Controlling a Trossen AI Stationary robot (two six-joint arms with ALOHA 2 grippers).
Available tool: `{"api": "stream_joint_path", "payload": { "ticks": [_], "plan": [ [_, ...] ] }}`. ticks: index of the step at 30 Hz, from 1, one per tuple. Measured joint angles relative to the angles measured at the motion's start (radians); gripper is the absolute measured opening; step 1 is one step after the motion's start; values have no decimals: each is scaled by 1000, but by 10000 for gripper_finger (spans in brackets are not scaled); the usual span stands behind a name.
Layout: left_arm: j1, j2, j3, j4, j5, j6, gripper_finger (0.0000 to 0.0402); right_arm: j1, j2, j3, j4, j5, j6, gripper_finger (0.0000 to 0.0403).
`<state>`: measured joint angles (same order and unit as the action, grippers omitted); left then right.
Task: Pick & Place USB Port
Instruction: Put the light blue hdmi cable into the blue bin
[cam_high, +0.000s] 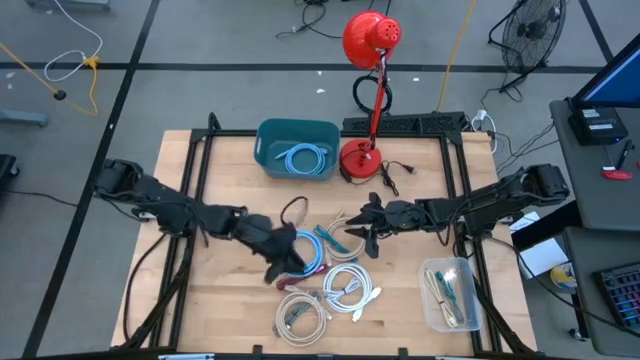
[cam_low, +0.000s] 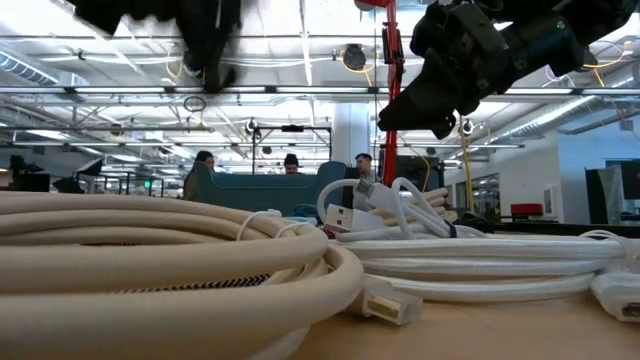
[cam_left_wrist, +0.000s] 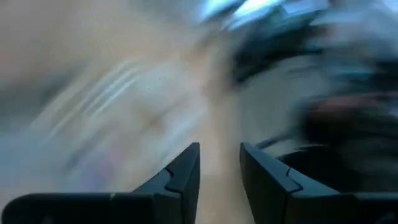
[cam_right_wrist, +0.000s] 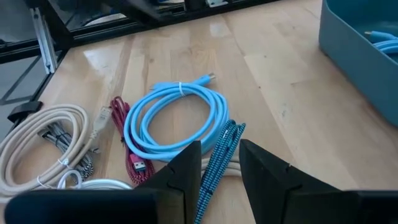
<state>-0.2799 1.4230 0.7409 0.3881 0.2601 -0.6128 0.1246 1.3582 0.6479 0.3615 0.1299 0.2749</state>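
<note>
Tabletop (cam_high: 220, 300) holds teal bin (cam_high: 297, 148) by its far edge, cable pile mid-front. Light-blue USB cable (cam_right_wrist: 174, 118) lies coiled flat just ahead of right pincer (cam_right_wrist: 219, 163), which hovers empty, fingers part-spread. Left pincer (cam_left_wrist: 219, 171), also part-spread and empty, hovers over the pile's left side; right looks nearer.

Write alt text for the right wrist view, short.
A coiled light blue cable lies on the wooden table just ahead of the right gripper, whose two dark fingers stand apart with nothing between them. A red cable and cream cables lie beside the coil; a teal bin sits at the edge.
</note>
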Motion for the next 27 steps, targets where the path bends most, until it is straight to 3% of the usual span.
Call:
{"api": "stream_joint_path", "payload": {
  "ticks": [3,6,10,14,17,19,27],
  "plan": [
    [-49,-3,13,342,13,264,115,0,0,0,0,0,0,100],
    [-43,-1,81,334,-82,339,115,2,0,0,-2,0,0,100],
    [24,24,306,-161,-146,251,115,2,0,-1,-29,0,0,100],
    [16,115,572,-788,-381,346,115,2,0,-2,-56,0,0,100],
    [-9,172,725,-1051,-540,383,115,2,0,-2,-76,0,0,100],
    [-20,209,760,-1167,-583,363,115,2,0,-2,-82,0,0,100],
    [-14,353,702,-1306,-623,236,120,2,0,-25,-78,3,23,100]
  ]
}}
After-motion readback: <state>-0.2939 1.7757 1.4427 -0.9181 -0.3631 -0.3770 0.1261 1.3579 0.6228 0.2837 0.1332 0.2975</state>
